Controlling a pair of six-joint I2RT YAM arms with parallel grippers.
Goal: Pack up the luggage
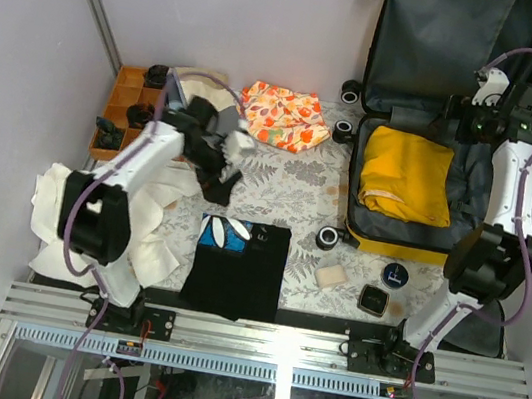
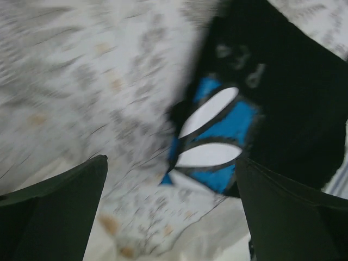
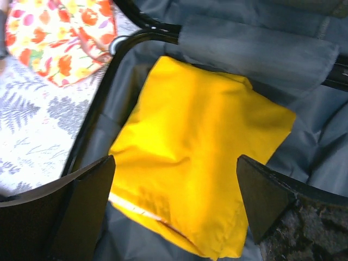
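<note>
- The luggage [image 1: 444,35] lies open on the far right of the tabletop [image 1: 299,180], with its lid toward the far edge and its base nearer the arms. Dark grey lining [image 3: 244,49] shows in both halves, and a strip of yellow shell shows along the near edge.
- A folded yellow garment [image 1: 407,173] lies in the base, filling most of it and resting against the lining.
- The right gripper [image 1: 459,114] hangs over the luggage near the hinge. In the right wrist view its 2 fingers [image 3: 87,206] are spread wide above the yellow garment [image 3: 201,147] and hold nothing.
- The left gripper [image 1: 218,180] hovers over the middle of the tabletop, just beyond a black garment [image 1: 235,266] with a blue and white print. The left wrist view is blurred, but it shows the fingers [image 2: 60,212] set wide apart with nothing between them.
- An orange floral cloth [image 1: 281,116] lies just left of the luggage, close to its wheels.
- An orange compartment tray [image 1: 125,101] sits at the far left, with white cloth [image 1: 54,196] bunched near the left arm's base.
- A small round black tin [image 1: 392,276] and a tan block [image 1: 333,276] rest on the tabletop near the base of the luggage.
</note>
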